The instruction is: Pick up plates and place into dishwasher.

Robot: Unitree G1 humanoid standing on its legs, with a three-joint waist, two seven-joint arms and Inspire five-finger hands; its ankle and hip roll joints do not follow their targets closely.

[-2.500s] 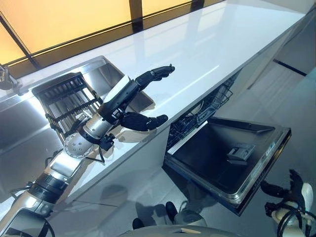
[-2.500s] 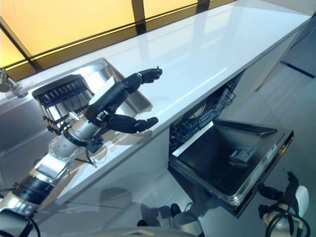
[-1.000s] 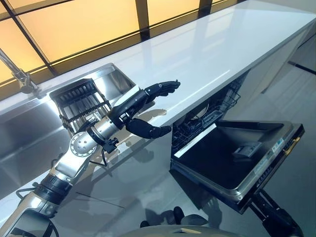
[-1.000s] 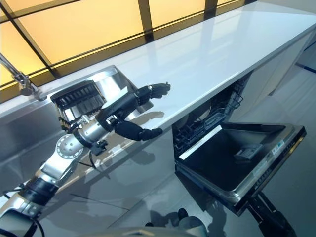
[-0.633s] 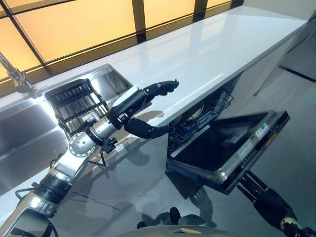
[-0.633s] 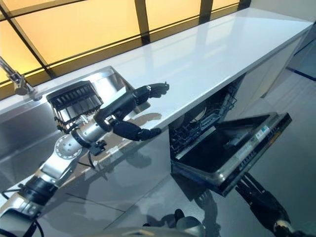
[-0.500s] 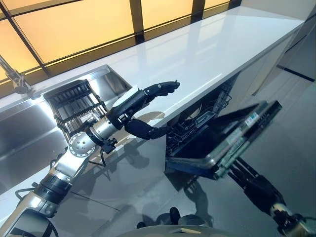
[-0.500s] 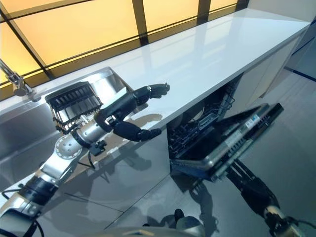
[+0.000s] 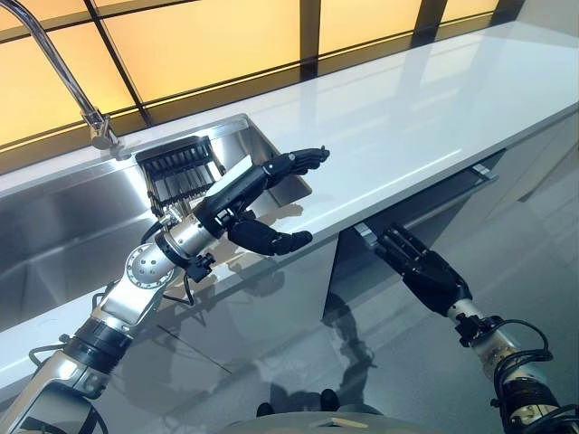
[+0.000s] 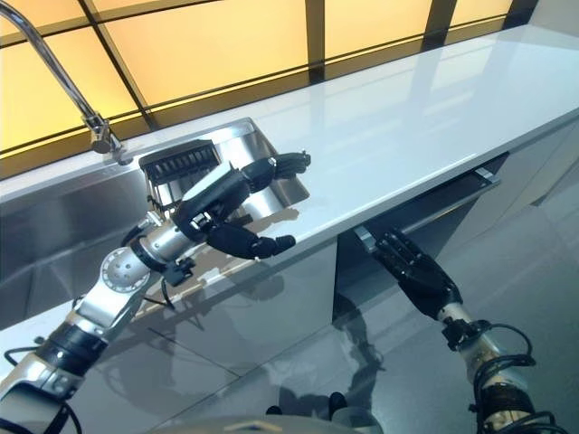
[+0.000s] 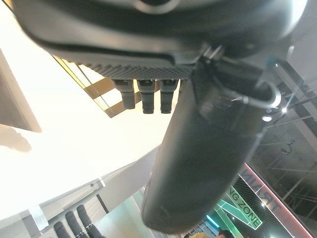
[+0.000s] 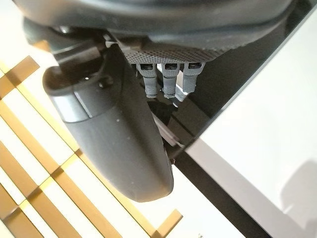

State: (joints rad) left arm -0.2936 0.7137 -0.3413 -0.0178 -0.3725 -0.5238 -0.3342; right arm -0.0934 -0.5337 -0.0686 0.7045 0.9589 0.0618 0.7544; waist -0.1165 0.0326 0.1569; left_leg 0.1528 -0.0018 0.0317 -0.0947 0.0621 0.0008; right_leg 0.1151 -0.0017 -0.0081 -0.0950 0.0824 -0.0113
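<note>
Now the right hand (image 9: 423, 268) presses straight fingers flat on the shut dishwasher door (image 9: 425, 203) below the surface (image 9: 398, 117), the left hand (image 9: 262, 203) hovers open above it, with no rigid, slippery, breakable plates visible.

Both eye views look down from the head toward twelve o'clock, sharing the white counter (image 9: 407, 117); each wrist view looks closely along its hand.

Dishwasher door (image 9: 425, 194) nearly shut, right hand (image 9: 421, 265) flat against it, white counter (image 9: 407, 108) bare
</note>
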